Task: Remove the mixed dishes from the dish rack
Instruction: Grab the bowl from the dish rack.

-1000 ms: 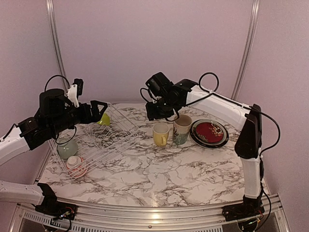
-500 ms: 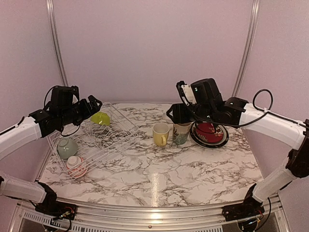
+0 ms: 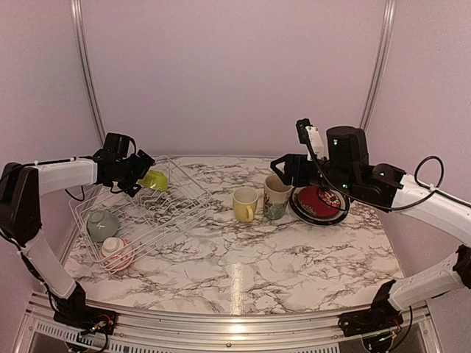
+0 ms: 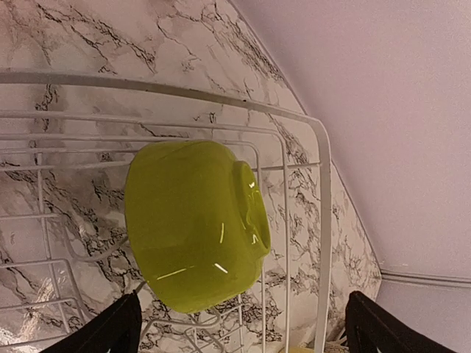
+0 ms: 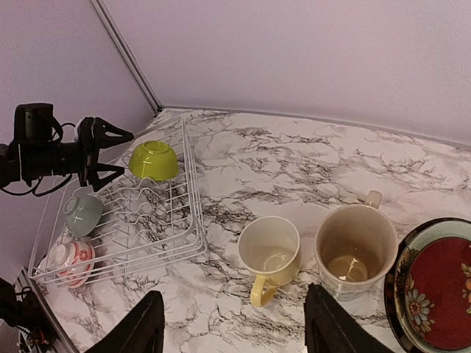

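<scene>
Left gripper: the left gripper (image 3: pixel 142 175) hangs over the far corner of the dish rack (image 3: pixel 180 209) – jaws wide apart, one finger either side of the lime-green bowl (image 4: pixel 193 220), nothing clamped; whether a finger touches the bowl I cannot tell.
Right gripper: the right gripper (image 3: pixel 285 170) hovers above the beige mug (image 3: pixel 277 195), jaws apart and holding nothing.
Dish rack: white wire, along the left edge of the marble surface (image 3: pixel 243 265), running from the far-left corner towards the near-left one.
Lime-green bowl: in the rack's far corner, tipped over on the wires with its foot ring showing.
Pale green cup: the pale green cup (image 3: pixel 101 224) lies on its side in the rack, by the rack's left wall.
Red-patterned bowl: the red-patterned bowl (image 3: pixel 116 252) sits upside down in the rack's near corner, just beside the cup.
Mugs: the yellow mug (image 3: pixel 245 204) and the beige mug stand upright, side by side, out on the surface towards the middle of the far edge – both empty.
Plates: the red patterned plate (image 3: pixel 319 200) lies on a dark-rimmed plate (image 3: pixel 297 208), just right of the beige mug.
</scene>
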`<act>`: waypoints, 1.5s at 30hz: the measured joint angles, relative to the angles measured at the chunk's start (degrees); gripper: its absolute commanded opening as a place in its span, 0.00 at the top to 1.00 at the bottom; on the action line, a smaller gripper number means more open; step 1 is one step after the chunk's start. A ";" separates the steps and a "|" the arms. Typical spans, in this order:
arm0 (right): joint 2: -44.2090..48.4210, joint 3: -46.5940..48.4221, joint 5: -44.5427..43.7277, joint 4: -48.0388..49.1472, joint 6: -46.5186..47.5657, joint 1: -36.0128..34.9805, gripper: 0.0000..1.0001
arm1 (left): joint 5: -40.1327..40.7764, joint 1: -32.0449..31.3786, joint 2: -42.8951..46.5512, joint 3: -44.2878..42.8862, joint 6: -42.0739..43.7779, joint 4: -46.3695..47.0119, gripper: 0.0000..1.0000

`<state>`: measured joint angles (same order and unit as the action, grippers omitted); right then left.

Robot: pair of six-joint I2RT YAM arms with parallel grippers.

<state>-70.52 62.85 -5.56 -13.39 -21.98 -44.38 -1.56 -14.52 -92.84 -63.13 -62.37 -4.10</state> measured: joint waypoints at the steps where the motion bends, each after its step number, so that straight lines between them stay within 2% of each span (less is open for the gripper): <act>1: 0.26 0.00 -0.07 0.20 0.00 0.04 0.38 | -0.13 0.07 -1.53 -1.29 -0.61 -0.46 0.01; 8: 0.46 -0.11 -0.17 1.05 0.66 0.44 0.37 | 0.26 0.24 -3.21 -2.60 -3.28 -0.55 0.01; 13: 0.20 -0.13 -0.55 2.73 2.36 1.60 0.37 | 0.02 0.35 -8.61 -7.21 -5.90 -2.58 0.01; 21: -0.07 -0.13 -0.55 3.93 2.84 1.81 0.36 | -0.13 0.55 -9.51 -7.26 -6.97 -1.64 0.05; 27: -0.90 -0.26 -0.26 5.03 2.99 1.88 0.37 | -0.57 0.61 -8.87 -3.06 -7.26 4.02 0.11; 30: -1.51 -0.68 0.09 5.25 2.99 1.88 0.37 | -1.25 0.90 -8.15 -1.14 -7.65 7.67 0.20; 36: -2.27 -0.74 0.15 5.25 3.13 1.88 0.36 | -3.87 1.20 -7.45 3.39 -9.18 15.65 0.25; 45: -3.04 -0.74 0.33 5.70 3.21 1.88 0.36 | -5.46 1.57 -6.43 8.68 -11.80 24.98 0.44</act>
<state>-73.56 62.11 -5.23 -7.68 -18.76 -42.50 -7.03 -12.95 -99.26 -54.46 -74.17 20.88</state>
